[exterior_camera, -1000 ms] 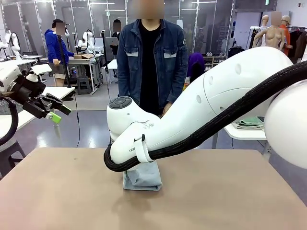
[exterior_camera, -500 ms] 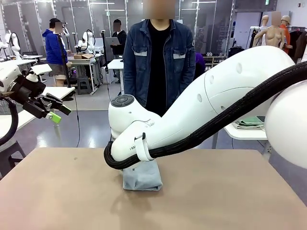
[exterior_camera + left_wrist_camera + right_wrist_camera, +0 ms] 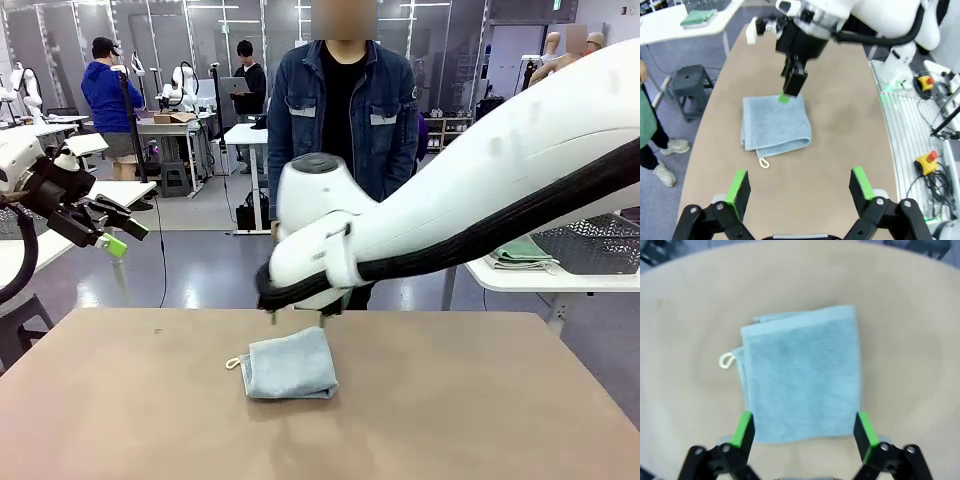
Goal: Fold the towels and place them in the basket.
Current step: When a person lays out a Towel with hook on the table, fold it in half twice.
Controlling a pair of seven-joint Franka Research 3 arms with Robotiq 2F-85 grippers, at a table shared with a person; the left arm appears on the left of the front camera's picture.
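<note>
Brown bench [image 3: 480, 400] spreads across the low part of the front view, with a busy lab behind. One blue towel [image 3: 290, 365] lies folded near the middle of the bench. The right arm [image 3: 450, 200] reaches in from the right and hangs over the towel. The left hand [image 3: 120, 236] hangs high at the far left, off the bench, with its fingers wide and holding nothing. The basket [image 3: 590, 245] sits on a white side table [image 3: 500, 275] well off to the right, with a green towel [image 3: 520, 253] just beside it.

From the left wrist, the blue towel is far ahead of the left hand. The right hand [image 3: 791, 87] points down at the towel's far edge. I cannot tell if its green tip touches the cloth. A loop [image 3: 762, 162] sticks out at the towel's near corner.

From the right wrist, the towel lies right below the right hand. Its fingers stand wide, one just outside each side of the near edge, and grip nothing. The towel runs a little longer away from the hand than across.

I think the right hand is much nearer to the towel, and it is on the basket's side too. It has just let go of the towel and is rising away. This view shows how fingers and cloth line up, which the arm hides in the front view. The front view shows the way to the basket.
</note>
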